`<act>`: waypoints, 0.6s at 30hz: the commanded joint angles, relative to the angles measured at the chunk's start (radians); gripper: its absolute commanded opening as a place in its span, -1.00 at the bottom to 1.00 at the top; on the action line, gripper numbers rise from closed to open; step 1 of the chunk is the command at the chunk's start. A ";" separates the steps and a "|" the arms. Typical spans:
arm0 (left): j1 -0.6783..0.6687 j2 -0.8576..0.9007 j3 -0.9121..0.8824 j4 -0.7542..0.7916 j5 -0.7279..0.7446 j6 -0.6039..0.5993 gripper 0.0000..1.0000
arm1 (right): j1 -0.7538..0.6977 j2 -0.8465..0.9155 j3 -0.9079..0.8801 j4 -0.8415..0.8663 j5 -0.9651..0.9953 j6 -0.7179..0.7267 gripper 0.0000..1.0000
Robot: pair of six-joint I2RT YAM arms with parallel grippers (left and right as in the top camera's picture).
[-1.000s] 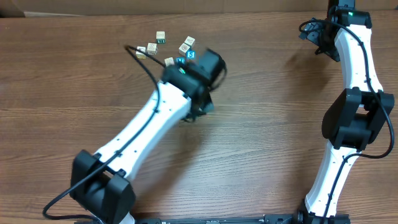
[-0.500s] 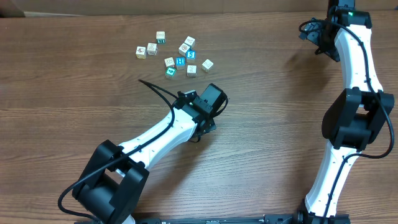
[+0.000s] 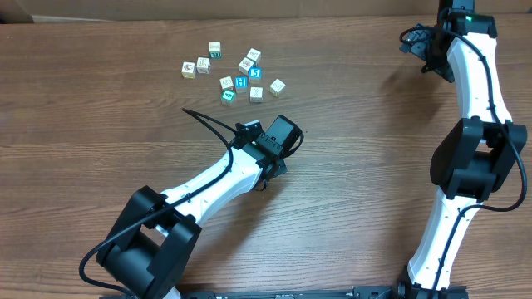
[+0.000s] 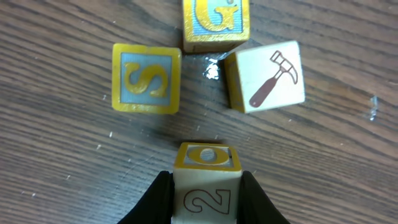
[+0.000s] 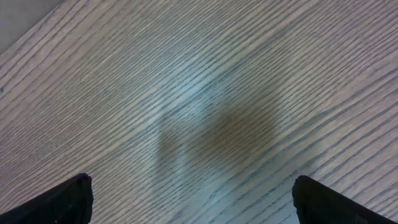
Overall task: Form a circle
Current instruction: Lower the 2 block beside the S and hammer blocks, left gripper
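Note:
In the left wrist view, three small alphabet cubes lie close together on the wooden table: a yellow S cube (image 4: 147,79), a yellow G cube (image 4: 216,23) and a white cube with a hammer picture (image 4: 266,76). Just below them, my left gripper (image 4: 206,198) is shut on a white cube marked 2 with a yellow-rimmed top (image 4: 206,180). The black fingers (image 4: 155,202) press on both of its sides. In the overhead view the left gripper (image 3: 281,137) covers this group. My right gripper (image 5: 193,193) stands open over bare wood.
A loose bunch of several similar cubes (image 3: 237,71) lies at the back of the table, beyond the left gripper. The right arm (image 3: 474,75) reaches along the right side to the far right corner. A black cable (image 3: 208,123) loops off the left arm.
My left arm has drawn back from the loose bunch of cubes toward the middle of the table, uncovering that bunch. The right arm has not moved.

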 commanded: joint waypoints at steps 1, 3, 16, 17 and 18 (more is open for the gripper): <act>-0.006 0.039 -0.010 0.013 -0.025 -0.021 -0.75 | 0.002 -0.025 0.013 0.002 0.008 0.000 1.00; -0.006 0.042 -0.010 0.029 -0.024 -0.021 -0.72 | 0.002 -0.025 0.013 0.002 0.008 0.000 1.00; -0.007 0.071 -0.009 0.041 -0.027 -0.021 -0.42 | 0.002 -0.025 0.013 0.002 0.008 0.000 1.00; -0.007 0.071 -0.009 0.041 -0.027 -0.021 -0.38 | 0.002 -0.025 0.013 0.002 0.008 0.000 1.00; -0.007 0.071 -0.009 0.041 -0.026 -0.021 -0.34 | 0.002 -0.025 0.013 0.002 0.008 0.000 1.00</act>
